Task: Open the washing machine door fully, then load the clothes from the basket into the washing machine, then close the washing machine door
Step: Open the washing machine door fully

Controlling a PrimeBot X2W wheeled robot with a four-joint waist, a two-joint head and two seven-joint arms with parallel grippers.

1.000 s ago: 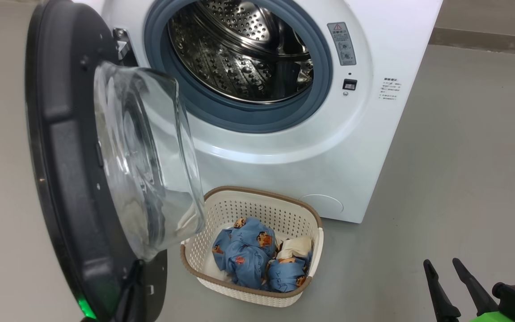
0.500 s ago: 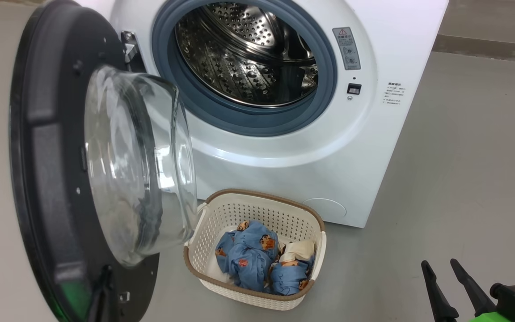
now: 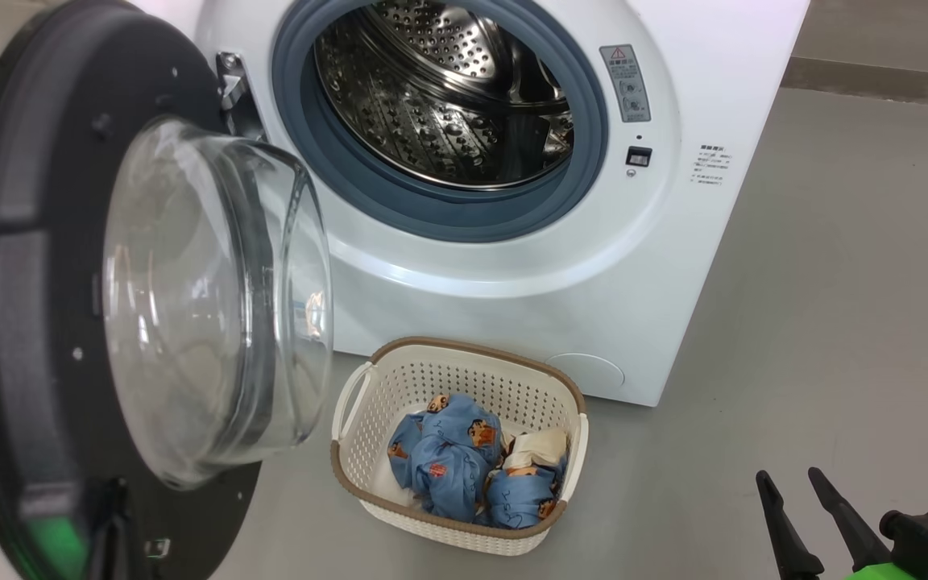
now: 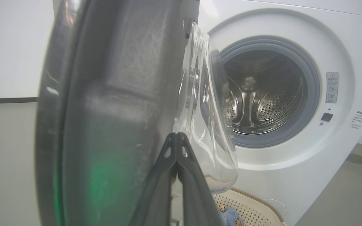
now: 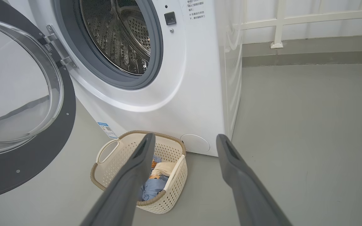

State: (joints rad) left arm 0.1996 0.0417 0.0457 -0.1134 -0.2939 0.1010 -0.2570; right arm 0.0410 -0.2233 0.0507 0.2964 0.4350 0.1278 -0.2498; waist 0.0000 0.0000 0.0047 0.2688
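Note:
The white washing machine [image 3: 673, 242] stands with its steel drum [image 3: 440, 105] exposed. Its black-rimmed door [image 3: 29, 242] hangs swung out to the left, the glass bowl [image 3: 190, 298] bulging toward me. My left gripper [image 4: 177, 138] is shut, fingertips together against the door's inner rim; it also shows low on the door [image 3: 116, 495]. The cream basket [image 3: 456, 524] sits on the floor before the machine, holding light blue printed clothes [image 3: 452, 459]. My right gripper [image 3: 790, 481] is open and empty, well right of the basket [image 5: 165, 201], fingers [image 5: 143, 150] spread wide.
Grey floor [image 3: 834, 322] stretches to the right of the machine. A baseboard and a white railing [image 5: 278, 25] run along the back wall. A small blue label [image 5: 107, 129] is stuck low on the machine's front, beside the basket.
The door has swung further open to the left, and my left gripper has gone with its lower rim. The right gripper has stayed put.

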